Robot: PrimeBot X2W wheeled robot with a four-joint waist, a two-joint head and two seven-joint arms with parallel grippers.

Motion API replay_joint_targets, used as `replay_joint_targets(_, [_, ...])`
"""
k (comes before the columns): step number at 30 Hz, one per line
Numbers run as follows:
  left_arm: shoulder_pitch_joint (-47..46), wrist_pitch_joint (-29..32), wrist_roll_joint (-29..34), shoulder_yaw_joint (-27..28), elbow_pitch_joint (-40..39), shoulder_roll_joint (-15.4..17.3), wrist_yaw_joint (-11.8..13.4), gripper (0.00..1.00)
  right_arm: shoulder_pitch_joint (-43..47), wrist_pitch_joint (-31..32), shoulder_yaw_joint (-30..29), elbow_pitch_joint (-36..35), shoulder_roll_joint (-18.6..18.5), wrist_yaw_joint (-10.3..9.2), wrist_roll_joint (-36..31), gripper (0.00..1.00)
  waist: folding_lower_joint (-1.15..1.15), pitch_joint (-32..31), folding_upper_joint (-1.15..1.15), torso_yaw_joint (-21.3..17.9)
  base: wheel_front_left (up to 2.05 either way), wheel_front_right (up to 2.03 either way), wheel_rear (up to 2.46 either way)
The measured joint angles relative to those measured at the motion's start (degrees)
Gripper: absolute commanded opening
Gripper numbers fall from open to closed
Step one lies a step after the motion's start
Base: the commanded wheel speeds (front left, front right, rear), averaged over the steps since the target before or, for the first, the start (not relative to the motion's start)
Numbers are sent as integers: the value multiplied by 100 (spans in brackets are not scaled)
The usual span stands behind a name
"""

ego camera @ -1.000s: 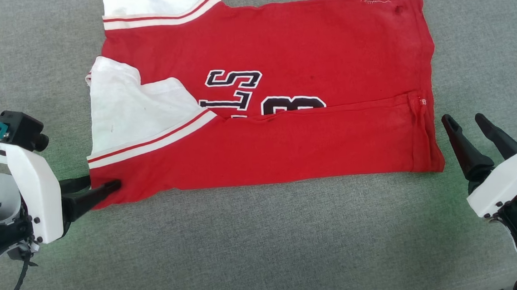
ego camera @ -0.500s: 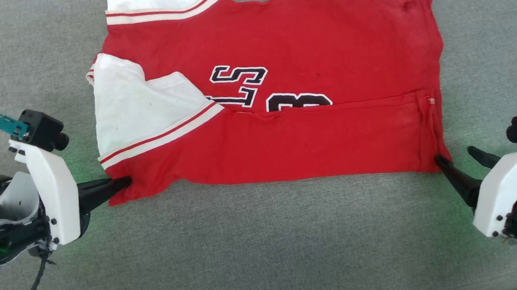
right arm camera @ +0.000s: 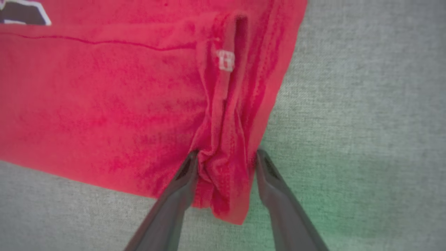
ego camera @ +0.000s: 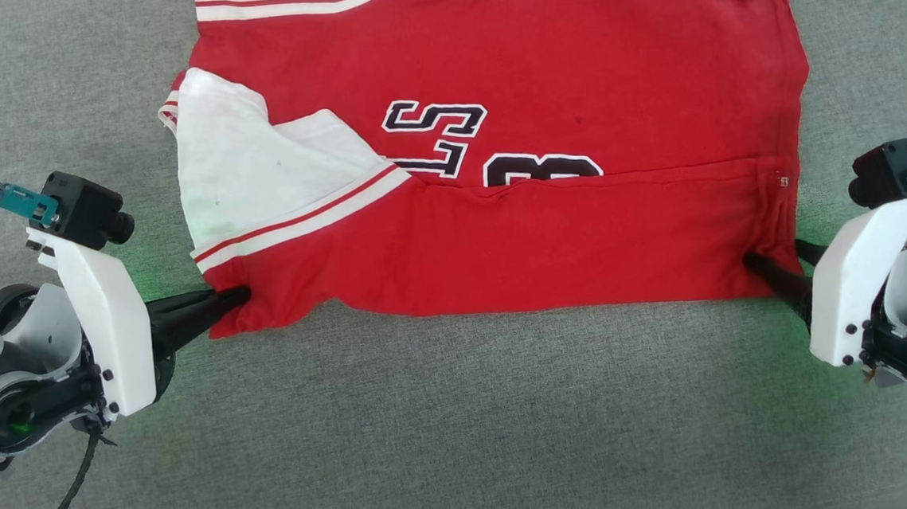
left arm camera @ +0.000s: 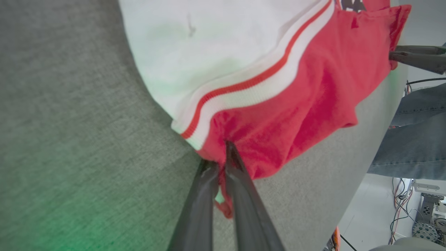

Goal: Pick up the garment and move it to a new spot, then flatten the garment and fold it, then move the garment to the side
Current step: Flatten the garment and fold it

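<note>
Here left tool [left arm camera: 218, 155] pinches garment [ego camera: 537, 81], right tool [right arm camera: 227, 154] straddles.

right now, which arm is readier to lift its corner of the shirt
Left. The left gripper is clamped shut on the shirt at its near corner; the right gripper only straddles the other near corner, jaws apart, not yet closed.

The worktop [ego camera: 466, 429] is covered in grey, felt-like cloth, tinted green at its left and right. Flat on it lies the red garment [ego camera: 569, 79], near edge folded over itself, a white sleeve [ego camera: 240, 166] turned in on the left.
</note>
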Motion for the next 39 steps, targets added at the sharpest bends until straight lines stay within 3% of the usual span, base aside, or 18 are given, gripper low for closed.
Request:
replay_joint_targets(7, [88, -270, -58, -41, -177, 76, 8, 0, -60, -208, 41, 132, -63, 8, 89, 0, 0, -86, 0, 51, 0, 0, 0])
replay_joint_targets(15, [520, -547, -163, -132, -832, 492, 9, 0, 31, -227, 49, 136, -282, 9, 179, 0, 0, -269, 0, 121, 0, 0, 0])
replay_joint_targets(25, [1317, -958, -152, -348, -1578, 956, 9, 0, 652, 230, 67, -109, -746, 9, 407, 0, 0, -498, 0, 270, 0, 0, 0])
replay_joint_targets(32, [1676, -1284, -104, -413, -1803, 1051, 9, 0, 1089, 371, -118, -399, -909, 9, 532, 1, 0, -601, 0, 348, 0, 0, 0])
replay_joint_targets(33, [1695, -1369, -100, -410, -1795, 1032, 9, 15, 1126, 378, -133, -436, -915, 9, 533, 31, 0, -616, 0, 359, 0, 0, 0])
replay_joint_targets(34, [1695, -1438, -85, -402, -1773, 1005, 9, 29, 1159, 320, -164, -487, -917, 9, 532, 92, 0, -630, 0, 369, 0, 0, 0])
replay_joint_targets(35, [1695, -1488, -83, -393, -1764, 978, 9, 41, 1180, 248, -219, -519, -905, 8, 532, 100, 0, -646, 0, 378, 0, 0, 0])
replay_joint_targets(36, [1695, -1567, -82, -379, -1760, 945, 9, 62, 1200, 204, -267, -556, -890, 8, 532, 100, 0, -663, 0, 386, 0, 0, 0])
replay_joint_targets(37, [1696, -1644, -83, -359, -1755, 918, 9, 89, 1221, 138, -322, -601, -876, 8, 525, 100, 0, -679, 0, 391, 0, 0, 0])
replay_joint_targets(39, [1696, -1760, -78, -330, -1749, 915, 9, 100, 1240, -68, -475, -717, -835, 8, 459, 100, 0, -709, 0, 394, 0, 0, 0])
